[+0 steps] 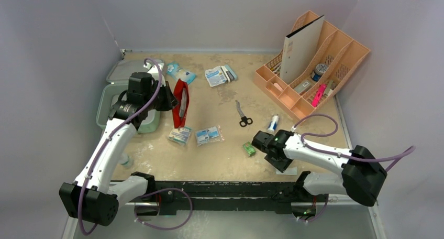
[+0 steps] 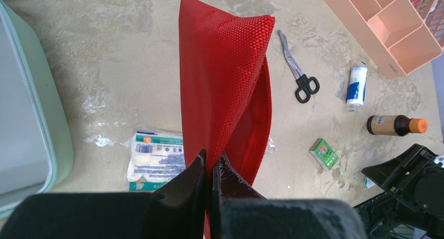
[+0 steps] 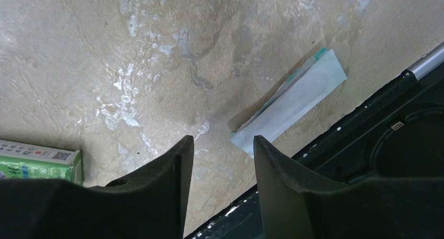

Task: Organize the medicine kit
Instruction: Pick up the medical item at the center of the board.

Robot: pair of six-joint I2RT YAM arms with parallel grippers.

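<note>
Left end effector (image 2: 211, 168): fingers pinched together on one edge of a red pouch (image 2: 225, 76), which it holds upright with the zip side gaping; whether the pouch touches the surface (image 1: 220, 158) cannot be told.
Medicine kit (image 1: 107, 108): mint-green case, lid thrown back, lying at the left edge of the surface, just left of the left end effector.
Gauze packet (image 2: 154, 155): flat on the surface beside the pouch, on its near side.
Scissors (image 1: 242, 115): black handles, mid-surface, well apart from the pouch.
Bandage roll (image 1: 273, 123): white and blue, lying right of the scissors.
Brown bottle (image 2: 396, 125): orange cap, on its side near the roll.
Green box (image 1: 249, 149): small, toward the near edge.
Right end effector (image 3: 222, 144): fingers spread, holding nothing, low over the near edge, the green box to one side and a flat sachet (image 3: 293, 105) just ahead.
Peach desk organizer (image 1: 314, 66): far right corner, slots holding small items.
</note>
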